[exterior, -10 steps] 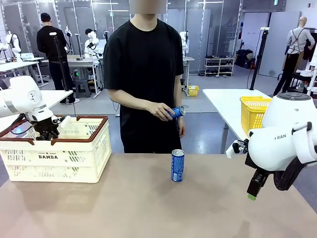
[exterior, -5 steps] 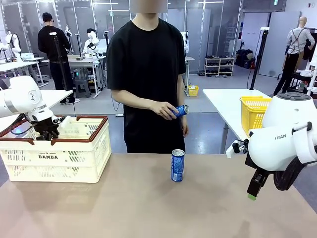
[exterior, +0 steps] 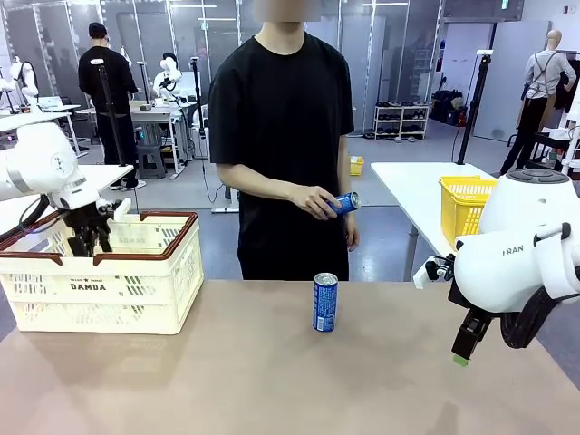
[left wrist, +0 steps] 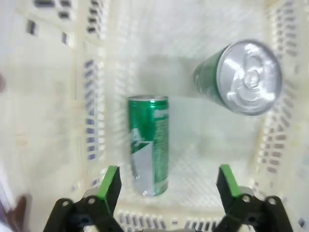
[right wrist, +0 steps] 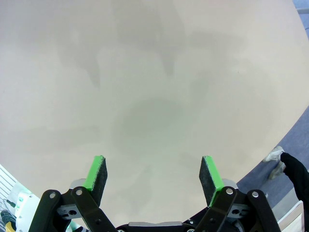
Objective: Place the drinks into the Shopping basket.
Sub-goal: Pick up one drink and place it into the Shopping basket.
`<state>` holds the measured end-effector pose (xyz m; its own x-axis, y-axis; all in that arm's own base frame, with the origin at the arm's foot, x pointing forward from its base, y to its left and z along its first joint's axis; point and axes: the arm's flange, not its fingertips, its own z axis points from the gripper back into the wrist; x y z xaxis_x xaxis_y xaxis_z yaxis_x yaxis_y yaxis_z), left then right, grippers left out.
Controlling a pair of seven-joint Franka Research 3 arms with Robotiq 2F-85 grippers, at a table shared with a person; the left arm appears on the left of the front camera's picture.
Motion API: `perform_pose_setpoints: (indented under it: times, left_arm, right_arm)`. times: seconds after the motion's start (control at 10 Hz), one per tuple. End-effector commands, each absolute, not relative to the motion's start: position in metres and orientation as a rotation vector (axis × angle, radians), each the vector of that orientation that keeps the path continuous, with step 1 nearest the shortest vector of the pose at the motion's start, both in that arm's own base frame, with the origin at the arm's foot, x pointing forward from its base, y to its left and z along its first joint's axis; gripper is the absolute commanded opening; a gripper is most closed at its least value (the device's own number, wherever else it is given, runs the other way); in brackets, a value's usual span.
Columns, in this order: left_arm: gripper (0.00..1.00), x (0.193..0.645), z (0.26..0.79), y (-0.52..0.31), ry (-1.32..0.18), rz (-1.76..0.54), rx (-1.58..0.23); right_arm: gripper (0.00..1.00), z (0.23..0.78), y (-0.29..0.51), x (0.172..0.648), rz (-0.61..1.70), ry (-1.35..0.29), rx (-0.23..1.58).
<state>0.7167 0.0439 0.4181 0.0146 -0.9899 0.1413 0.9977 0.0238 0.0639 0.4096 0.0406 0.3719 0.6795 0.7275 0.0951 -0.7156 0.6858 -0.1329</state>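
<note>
A blue drink can [exterior: 324,303] stands upright on the table's middle. The person holds a second blue can [exterior: 345,203] in one hand at waist height. The cream Shopping basket [exterior: 100,290] marked DAMDA sits at the table's left. My left gripper [exterior: 90,243] hangs open over the basket's inside. In the left wrist view, that gripper [left wrist: 169,186] is open above two green cans: one lying flat [left wrist: 148,143], one upright [left wrist: 241,79]. My right gripper [exterior: 466,349] hovers open above the table at the right, and in its own view [right wrist: 153,175] holds nothing.
A bright yellow mesh basket [exterior: 460,207] stands on a separate white table at the right. The tan table [exterior: 272,381] stretches bare between the blue can and my right gripper. The person stands at the far edge behind the can.
The person has shifted to the right, carrying the held blue can along. My left gripper has lifted slightly over the basket. The right arm has stayed still.
</note>
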Motion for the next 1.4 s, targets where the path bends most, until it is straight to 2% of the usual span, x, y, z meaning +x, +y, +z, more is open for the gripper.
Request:
perform_pose_setpoints:
  times: [0.0, 0.3, 0.7, 0.9, 1.0, 1.3]
  left_arm:
    - [1.00, 0.683, 0.458, 0.018, -0.148, -1.589, 0.078]
    - [1.00, 0.632, 0.509, -0.040, -0.154, -1.706, 0.127]
    - [1.00, 0.586, 0.531, -0.090, -0.151, -1.846, 0.170]
    - [1.00, 0.581, 0.533, -0.089, -0.156, -1.910, 0.161]
    - [1.00, 0.589, 0.540, -0.103, -0.148, -1.842, 0.126]
    - [1.00, 0.589, 0.540, -0.103, -0.148, -1.842, 0.126]
  right_arm:
    - [0.96, 0.372, 0.040, 0.409, 0.811, -0.142, -0.090]
    - [0.96, 0.372, 0.040, 0.409, 0.811, -0.142, -0.090]
    - [0.96, 0.372, 0.040, 0.409, 0.811, -0.142, -0.090]
    - [0.96, 0.372, 0.040, 0.409, 0.811, -0.142, -0.090]
    - [0.96, 0.372, 0.040, 0.409, 0.811, -0.142, -0.090]
    - [0.96, 0.372, 0.040, 0.409, 0.811, -0.142, -0.090]
